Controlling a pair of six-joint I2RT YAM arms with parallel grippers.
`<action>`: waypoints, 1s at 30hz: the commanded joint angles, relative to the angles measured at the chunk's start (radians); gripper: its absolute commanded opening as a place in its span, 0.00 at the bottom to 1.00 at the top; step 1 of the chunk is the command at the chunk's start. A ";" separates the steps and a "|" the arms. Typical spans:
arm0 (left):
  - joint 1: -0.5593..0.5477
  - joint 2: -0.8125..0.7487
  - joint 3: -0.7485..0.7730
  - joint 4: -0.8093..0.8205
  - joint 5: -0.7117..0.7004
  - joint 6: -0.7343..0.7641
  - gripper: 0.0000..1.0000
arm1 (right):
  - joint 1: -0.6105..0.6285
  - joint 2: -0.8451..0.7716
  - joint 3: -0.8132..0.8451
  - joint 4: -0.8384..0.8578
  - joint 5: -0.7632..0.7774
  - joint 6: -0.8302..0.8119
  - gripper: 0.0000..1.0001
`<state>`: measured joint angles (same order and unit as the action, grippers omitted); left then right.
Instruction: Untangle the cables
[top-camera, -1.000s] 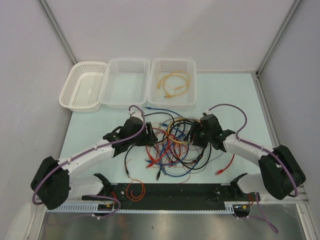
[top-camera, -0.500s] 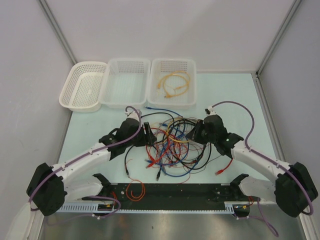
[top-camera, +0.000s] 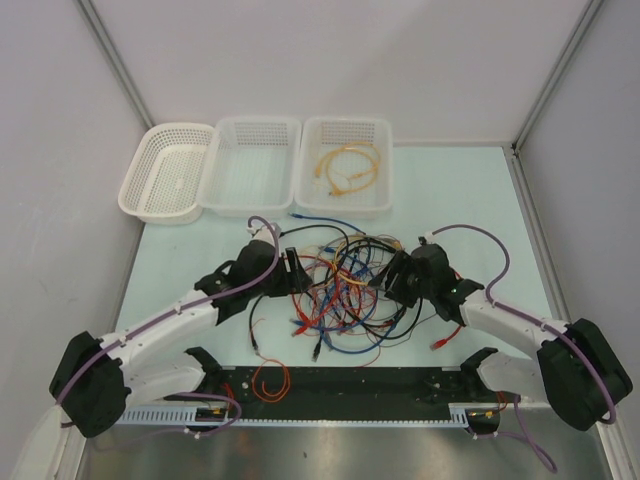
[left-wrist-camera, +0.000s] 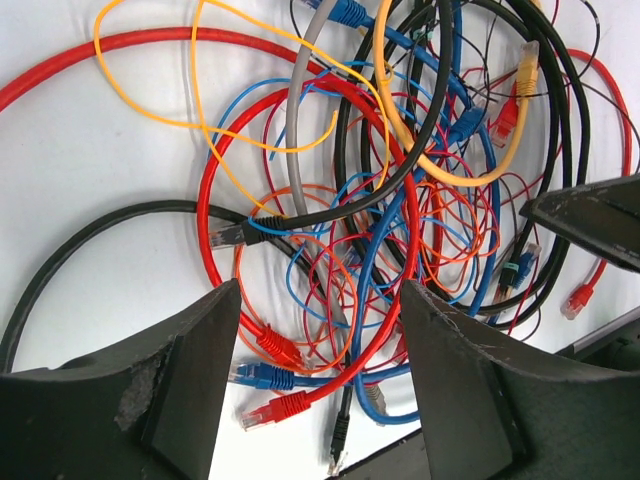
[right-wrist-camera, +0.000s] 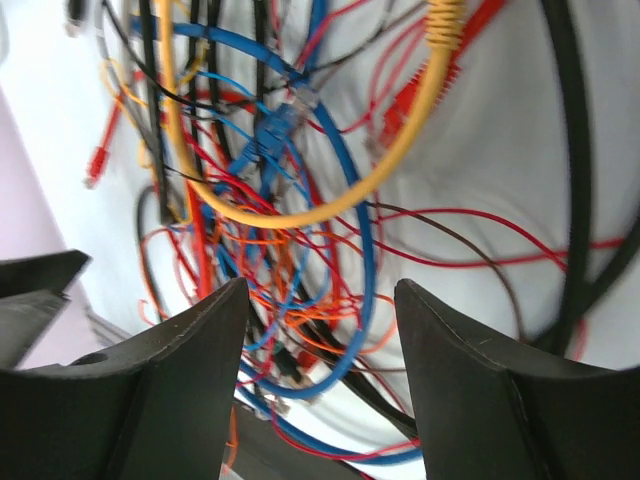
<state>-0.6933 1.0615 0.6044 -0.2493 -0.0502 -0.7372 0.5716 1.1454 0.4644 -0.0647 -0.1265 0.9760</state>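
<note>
**A:** Position of the cables (top-camera: 340, 290)?

**B:** One knotted heap, mid-table, lying between the two arms. Red, blue, black, yellow and orange strands, all crossed over one another on the pale green table (top-camera: 460, 190).

**A:** Left gripper?

**B:** The left gripper (top-camera: 297, 272) is at the heap's left edge. Its fingers are spread wide and nothing is clamped. The left wrist view (left-wrist-camera: 318, 300) shows the strands lying in the gap below the fingers, and a red plug (left-wrist-camera: 272, 347) sits just inside the left finger.

**A:** Right gripper?

**B:** The right gripper (top-camera: 385, 275) is at the heap's right edge, facing the left one across the tangle. It is also spread wide and grips nothing. The right wrist view (right-wrist-camera: 320, 290) is blurred. A thick yellow arc (right-wrist-camera: 300, 215) and a blue strand (right-wrist-camera: 360, 230) run above the gap, with thin red and orange wire bunched between the fingers.

**A:** Anything apart from the heap?

**B:** An orange loop (top-camera: 256, 380) lies alone at the near edge, by the black rail between the arm bases. A red-tipped lead (top-camera: 447, 335) trails out on the right, just beside the right arm.

**A:** Far edge?

**B:** Three white baskets (top-camera: 250, 205) stand in a row, touching. The rightmost holds a coiled pale yellow cable (top-camera: 345, 168).
</note>
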 joint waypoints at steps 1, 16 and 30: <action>-0.002 -0.043 -0.015 0.002 -0.008 -0.019 0.71 | -0.010 0.031 -0.020 0.170 -0.021 0.076 0.65; 0.000 -0.074 -0.045 -0.030 -0.033 -0.011 0.71 | -0.085 0.246 -0.030 0.418 -0.070 0.089 0.23; 0.002 -0.185 0.038 -0.041 -0.096 0.013 0.71 | 0.195 -0.400 0.166 -0.246 0.235 -0.154 0.00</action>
<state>-0.6933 0.9321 0.5690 -0.3035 -0.1032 -0.7349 0.6884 0.8371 0.5091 -0.0841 -0.0257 0.9295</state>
